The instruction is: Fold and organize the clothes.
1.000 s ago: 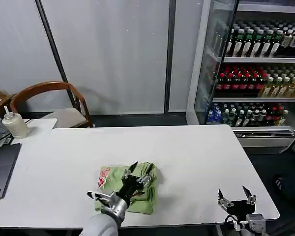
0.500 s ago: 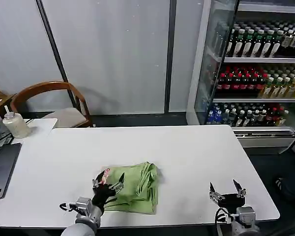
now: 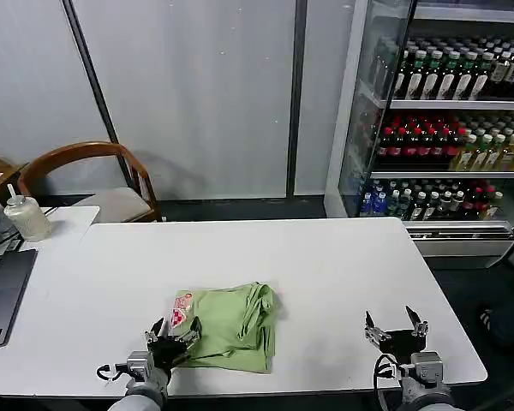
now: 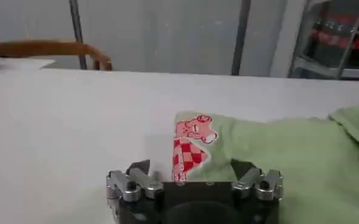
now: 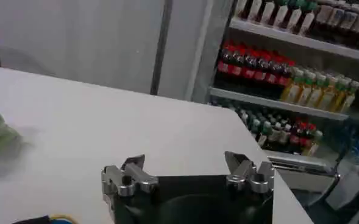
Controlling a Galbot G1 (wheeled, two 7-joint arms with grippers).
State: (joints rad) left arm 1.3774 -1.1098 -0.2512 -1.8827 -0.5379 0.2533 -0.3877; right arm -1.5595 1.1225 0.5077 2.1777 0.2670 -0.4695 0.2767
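Observation:
The lime-green T-shirt (image 3: 231, 324) lies folded into a compact bundle near the front middle of the white table (image 3: 325, 265), a red-and-white print showing at its left corner (image 3: 182, 310). My left gripper (image 3: 172, 331) hovers low at the shirt's front-left corner, open and holding nothing. In the left wrist view the shirt (image 4: 277, 152) and its print (image 4: 189, 146) lie just beyond the open gripper (image 4: 191, 168). My right gripper (image 3: 396, 327) stands open above the table's front right edge, well clear of the shirt; its wrist view shows the gripper (image 5: 185, 163) over bare tabletop.
A laptop (image 3: 0, 295) and a pale bottle (image 3: 26, 216) sit at the far left. A wooden chair (image 3: 94, 180) stands behind the table. A drinks fridge (image 3: 445, 120) rises at the back right. The table's front edge runs just below both grippers.
My left gripper has drawn back off the top of the shirt toward the front-left and dropped lower. The right gripper shifted slightly. The shirt stays folded.

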